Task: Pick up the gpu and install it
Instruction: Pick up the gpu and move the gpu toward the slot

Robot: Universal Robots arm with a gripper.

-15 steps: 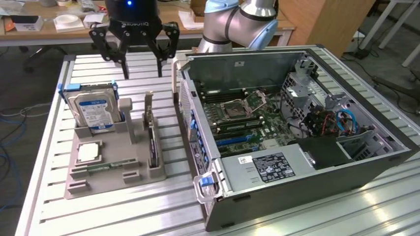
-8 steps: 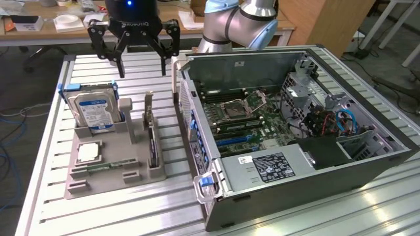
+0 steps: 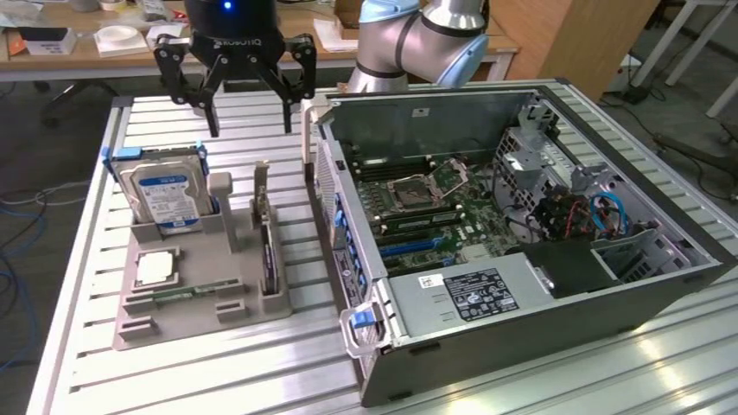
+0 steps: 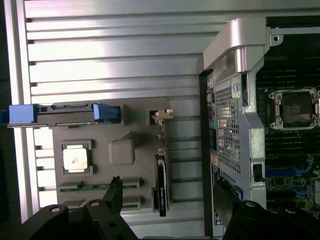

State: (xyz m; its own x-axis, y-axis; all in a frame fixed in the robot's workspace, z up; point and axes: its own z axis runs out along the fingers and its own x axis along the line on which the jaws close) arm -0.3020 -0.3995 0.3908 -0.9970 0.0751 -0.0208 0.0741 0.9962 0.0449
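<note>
Hovering claw (image 3: 251, 130) logged open, nothing gripped | gpu (image 3: 266, 251) seated upright in tray (image 3: 173, 330), below claw, untouched

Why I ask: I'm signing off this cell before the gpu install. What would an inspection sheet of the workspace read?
Surface: slatted metal table, bearing a grey holder tray and an open computer case.
Job's things: gpu stands on edge in the tray, not held.
Clutter: hard drive, CPU chip and RAM stick in the tray.
Grippers: gripper open, empty, hovering above the table near the hard drive.
Cables: blue cable inside the case; loose cables on the floor.
Surroundings: wooden desk with boxes behind.
</note>
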